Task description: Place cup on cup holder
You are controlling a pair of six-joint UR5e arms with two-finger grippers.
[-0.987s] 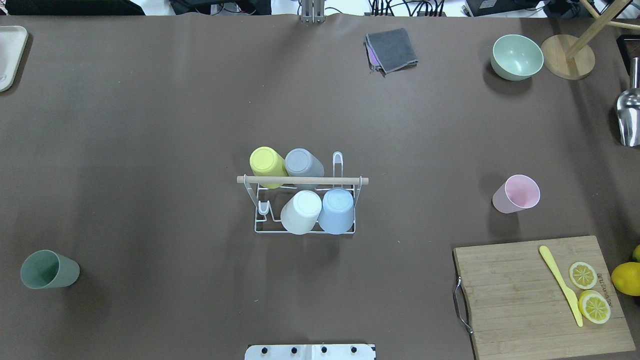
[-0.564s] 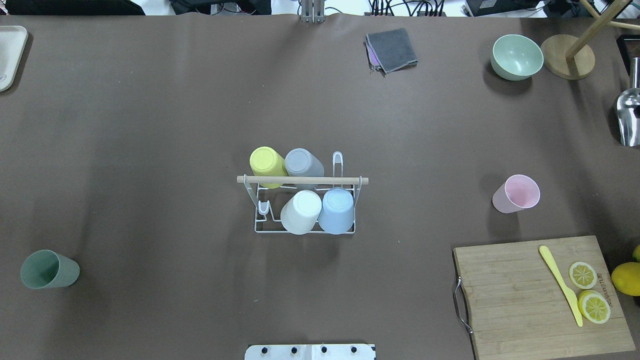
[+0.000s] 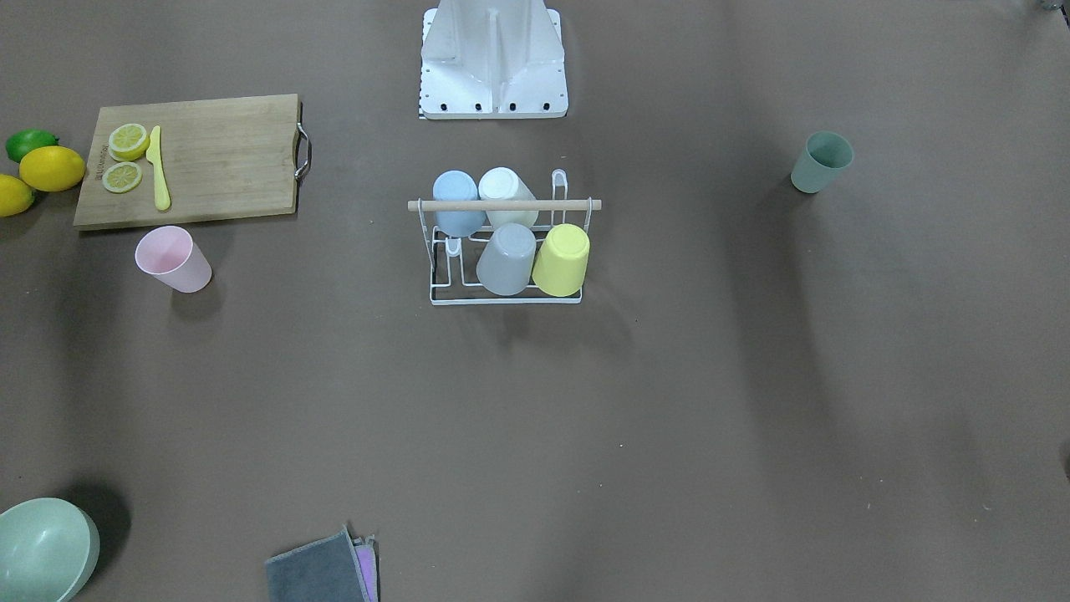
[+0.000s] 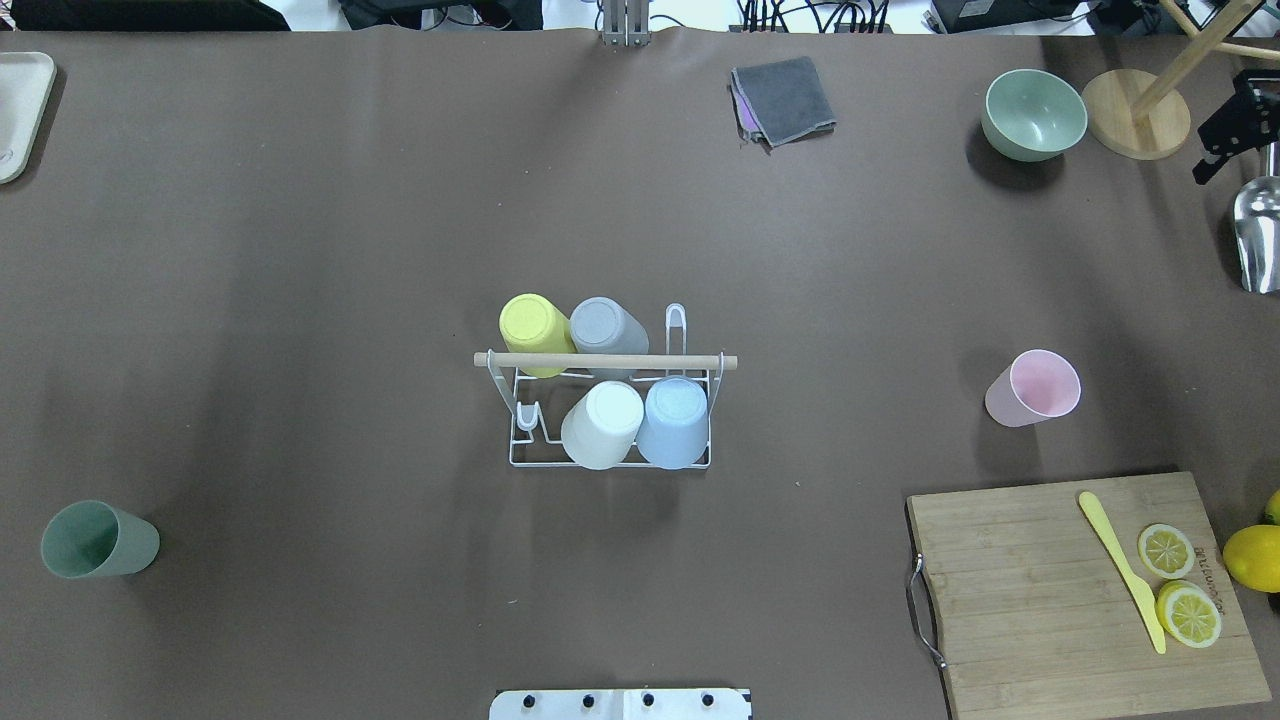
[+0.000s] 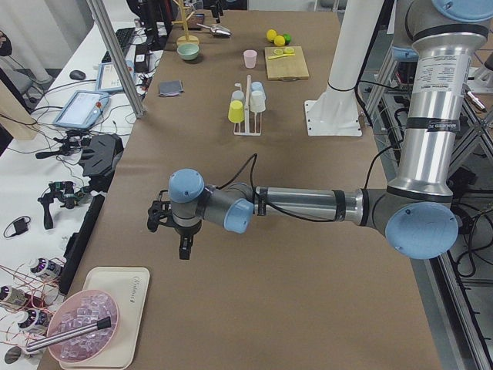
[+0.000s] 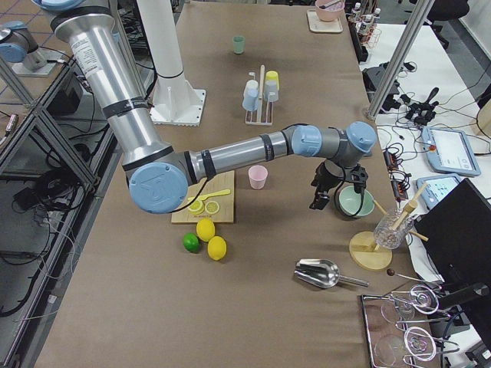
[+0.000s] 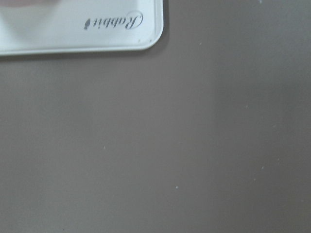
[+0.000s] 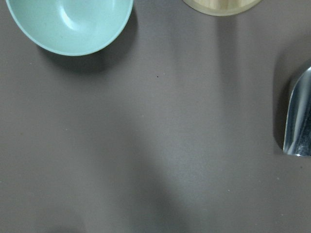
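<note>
The cup holder (image 4: 605,361) stands mid-table, a white wire rack with a wooden rod, holding yellow, grey, white and blue cups upside down. It also shows in the front view (image 3: 504,205). A pink cup (image 4: 1035,388) stands upright to its right and a green cup (image 4: 98,540) at the near left. My right gripper (image 6: 330,195) hovers beside the mint bowl, far from the pink cup; only its black edge (image 4: 1225,140) shows overhead. My left gripper (image 5: 171,237) hangs over bare table near the white tray. Both are open.
A mint bowl (image 4: 1035,113), a round wooden stand base (image 4: 1135,113) and a metal scoop (image 4: 1258,235) sit at the far right. A cutting board (image 4: 1080,590) with knife and lemon slices is near right. A grey cloth (image 4: 783,98) lies at the back, a white tray (image 7: 77,24) far left.
A black part of my right gripper has come into the overhead view at the far right edge. The cups and the rack have not moved.
</note>
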